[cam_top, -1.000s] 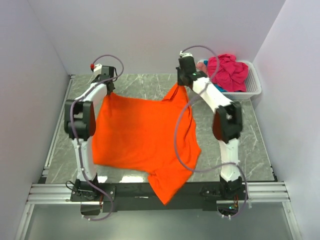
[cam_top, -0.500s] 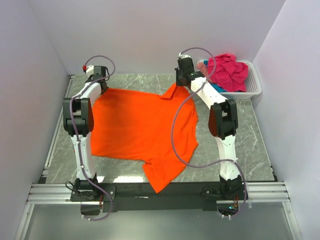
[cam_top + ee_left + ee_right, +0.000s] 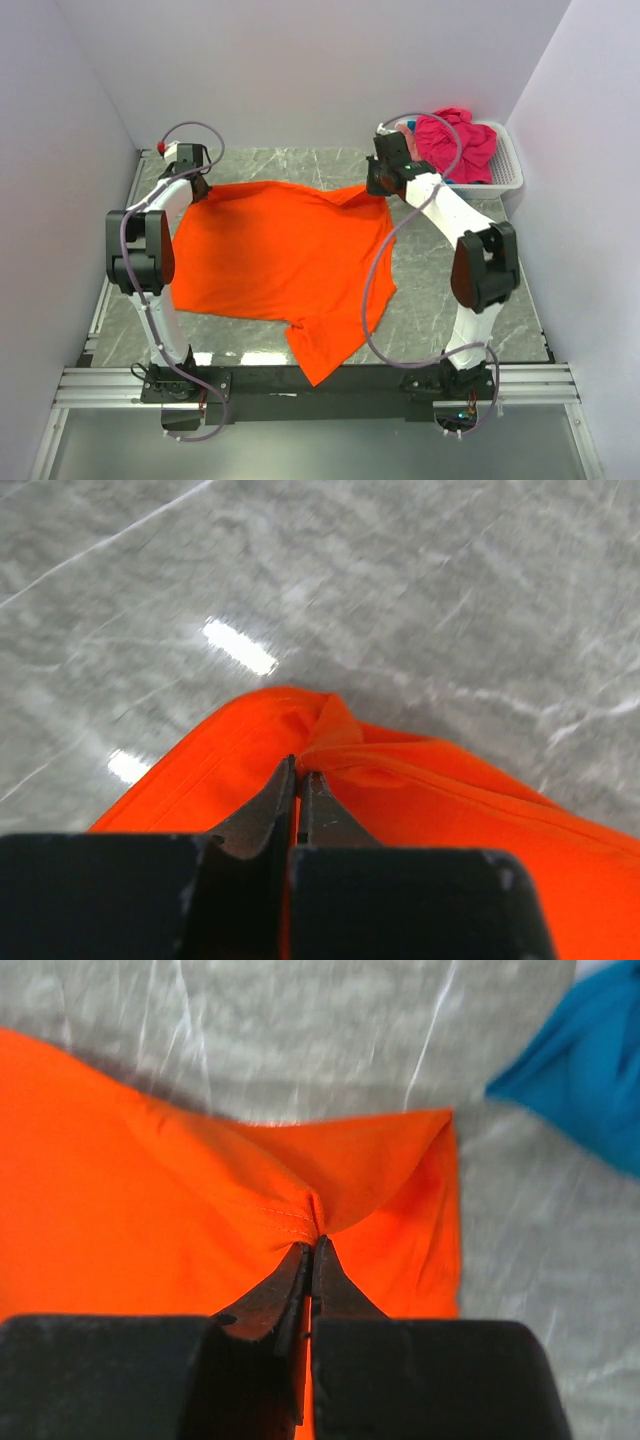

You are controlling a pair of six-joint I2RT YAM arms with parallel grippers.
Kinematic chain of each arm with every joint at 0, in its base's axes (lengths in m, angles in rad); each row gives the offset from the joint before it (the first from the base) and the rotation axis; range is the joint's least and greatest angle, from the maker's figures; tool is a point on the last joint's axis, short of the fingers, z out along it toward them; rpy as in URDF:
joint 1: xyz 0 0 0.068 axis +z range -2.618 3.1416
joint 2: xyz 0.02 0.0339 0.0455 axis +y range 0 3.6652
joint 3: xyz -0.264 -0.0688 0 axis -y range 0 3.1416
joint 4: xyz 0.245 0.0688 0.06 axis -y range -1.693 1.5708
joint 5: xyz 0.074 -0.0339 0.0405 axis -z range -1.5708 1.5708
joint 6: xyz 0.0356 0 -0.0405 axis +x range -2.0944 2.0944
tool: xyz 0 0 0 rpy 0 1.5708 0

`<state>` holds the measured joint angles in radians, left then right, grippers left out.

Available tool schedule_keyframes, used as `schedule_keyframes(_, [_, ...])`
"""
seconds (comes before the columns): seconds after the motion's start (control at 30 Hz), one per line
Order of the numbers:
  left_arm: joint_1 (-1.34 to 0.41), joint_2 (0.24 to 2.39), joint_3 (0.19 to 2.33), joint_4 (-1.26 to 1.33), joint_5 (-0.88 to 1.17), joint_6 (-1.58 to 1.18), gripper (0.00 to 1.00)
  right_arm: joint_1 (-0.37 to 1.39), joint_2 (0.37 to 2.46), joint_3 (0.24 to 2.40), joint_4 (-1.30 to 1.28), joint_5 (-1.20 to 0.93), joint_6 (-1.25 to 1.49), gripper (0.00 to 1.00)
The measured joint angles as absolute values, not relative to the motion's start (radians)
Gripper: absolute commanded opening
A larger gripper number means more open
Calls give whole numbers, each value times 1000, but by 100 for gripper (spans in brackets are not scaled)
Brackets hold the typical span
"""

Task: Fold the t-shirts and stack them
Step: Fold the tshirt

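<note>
The large orange t-shirt (image 3: 280,260) lies spread across the marble table, one sleeve hanging over the near edge. My left gripper (image 3: 197,186) is shut on its far left corner, seen in the left wrist view (image 3: 300,765) pinching the orange hem (image 3: 400,780). My right gripper (image 3: 377,186) is shut on the far right corner, seen in the right wrist view (image 3: 312,1245) pinching a fold of orange cloth (image 3: 150,1190). A magenta t-shirt (image 3: 455,140) lies heaped in the basket. A teal t-shirt (image 3: 590,1080) shows at the right wrist view's edge.
The white slatted basket (image 3: 505,165) stands at the far right corner, close to the right gripper. Grey walls close in the table on three sides. Bare marble (image 3: 440,310) lies right of the orange shirt.
Both grippers have carried the shirt's far corners outward and slightly toward the front. The shirt has gone from mostly spread to stretched a little wider on the table.
</note>
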<state>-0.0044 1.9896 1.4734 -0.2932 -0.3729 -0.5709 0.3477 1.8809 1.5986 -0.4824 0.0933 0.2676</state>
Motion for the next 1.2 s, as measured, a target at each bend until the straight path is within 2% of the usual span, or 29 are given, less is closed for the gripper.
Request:
schedule_keyframes(0.27, [-4, 1930, 1417, -306, -348, -434, 0, 351, 1677, 1377, -498, 39, 311, 0])
schedule_keyframes(0.57, [-4, 1893, 1414, -289, -285, -71, 0, 358, 1558, 1286, -530, 3, 326, 0])
schedule_keyframes(0.93, [-4, 1891, 1515, -267, -241, 174, 0, 360, 1544, 1283, -547, 2, 325, 0])
schedule_keyframes(1.2, [-4, 1891, 1446, -235, -245, 179, 0, 360, 1547, 1283, -552, 6, 337, 0])
